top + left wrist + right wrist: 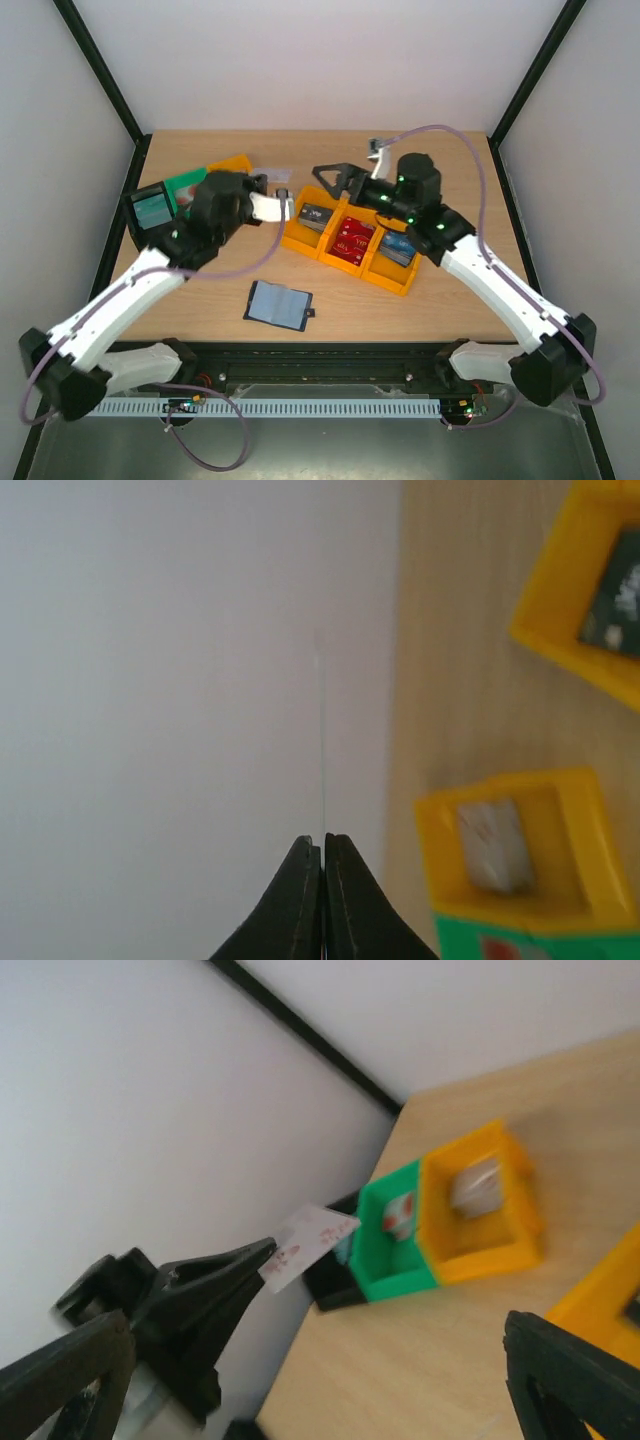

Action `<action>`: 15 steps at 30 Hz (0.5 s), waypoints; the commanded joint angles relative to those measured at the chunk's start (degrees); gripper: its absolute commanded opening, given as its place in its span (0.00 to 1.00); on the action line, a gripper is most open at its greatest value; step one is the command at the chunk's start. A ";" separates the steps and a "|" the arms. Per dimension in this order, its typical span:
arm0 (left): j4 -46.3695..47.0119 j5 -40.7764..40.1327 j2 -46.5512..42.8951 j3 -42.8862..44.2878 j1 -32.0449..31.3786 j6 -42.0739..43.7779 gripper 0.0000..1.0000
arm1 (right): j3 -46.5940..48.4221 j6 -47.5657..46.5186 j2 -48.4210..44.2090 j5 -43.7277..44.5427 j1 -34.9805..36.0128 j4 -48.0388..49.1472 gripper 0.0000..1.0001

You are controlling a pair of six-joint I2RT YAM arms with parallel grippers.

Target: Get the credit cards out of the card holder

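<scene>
While your left gripper [322, 852] pinches a white, red-printed credit card [306, 1244], your right gripper [325, 183] gapes empty near the orange tray [292, 240]. The card holder [278, 304] lies open on the table [440, 312].

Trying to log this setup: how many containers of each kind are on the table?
small bins: 3 (orange bin, green bin, black bin)
three-compartment tray: 1
card holder: 1
total: 5
</scene>
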 commanded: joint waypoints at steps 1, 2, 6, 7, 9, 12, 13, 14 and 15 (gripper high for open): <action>-35.09 -3.53 12.56 13.34 7.78 -21.73 0.02 | -0.11 -7.72 -4.81 7.08 -4.64 -7.95 0.99; -38.80 -2.31 15.62 16.68 9.65 -23.37 0.02 | -0.33 -8.70 -5.50 7.74 -5.91 -9.20 0.99; -48.50 4.65 28.30 30.77 16.97 -27.92 0.02 | -1.04 -11.77 -7.94 9.88 -9.22 -11.87 0.99; -48.50 4.96 31.20 33.24 18.30 -28.35 0.02 | -1.05 -12.51 -8.38 10.47 -9.48 -12.46 0.99; -44.91 3.74 36.34 35.65 20.44 -28.08 0.02 | -1.03 -13.41 -9.03 11.04 -9.70 -13.21 0.99; -36.28 3.03 40.40 36.17 22.97 -25.50 0.02 | -0.94 -14.18 -9.61 11.11 -9.80 -14.05 0.99; -34.15 3.18 41.63 36.31 23.83 -24.65 0.02 | -0.96 -14.40 -9.79 11.37 -9.80 -14.40 0.99; -32.37 3.35 43.02 36.49 24.82 -23.75 0.02 | -0.98 -14.60 -9.88 11.80 -9.80 -14.72 0.99; -30.73 3.82 44.23 36.72 25.65 -23.09 0.02 | -0.95 -14.80 -9.99 12.10 -9.80 -14.91 0.99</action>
